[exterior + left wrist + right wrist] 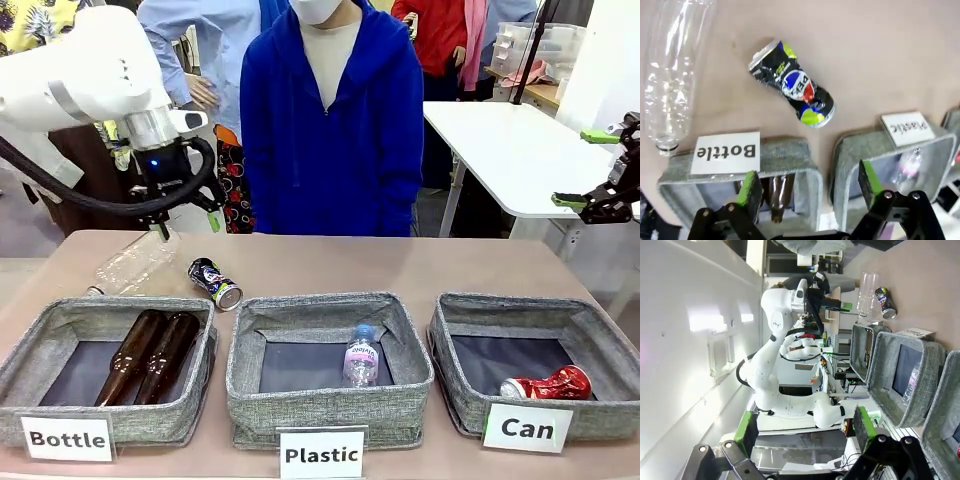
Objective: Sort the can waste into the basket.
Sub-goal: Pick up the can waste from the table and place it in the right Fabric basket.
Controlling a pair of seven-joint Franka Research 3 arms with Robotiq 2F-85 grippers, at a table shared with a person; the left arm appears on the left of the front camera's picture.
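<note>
Nearest the robot, three grey woven baskets stand in a row, each with a white sign at its front. The Bottle basket [100,308] on the left holds two brown glass bottles [150,355] lying side by side. The Plastic basket [320,302] in the middle holds a small clear bottle [361,358]. The Can basket [447,350] on the right holds the crushed red can [548,385], which lies on the dark base at its near right corner.

Just beyond the gap between the Bottle and Plastic baskets, the dark Pepsi can [214,283] lies dented on its side on the bare table [400,265]. A large clear plastic bottle [135,262] lies near it on its left, apart from it.

The left arm reaches in from the left with its wrist bent downward. The left gripper [190,225] hangs above the large bottle and the Pepsi can, its jaws spread wide and empty.

The right gripper [585,168] is raised well above the table at the right edge. It is turned sideways with one finger over the other, spread and holding nothing.

A person in a blue hooded top [330,120] stands at the far side.
</note>
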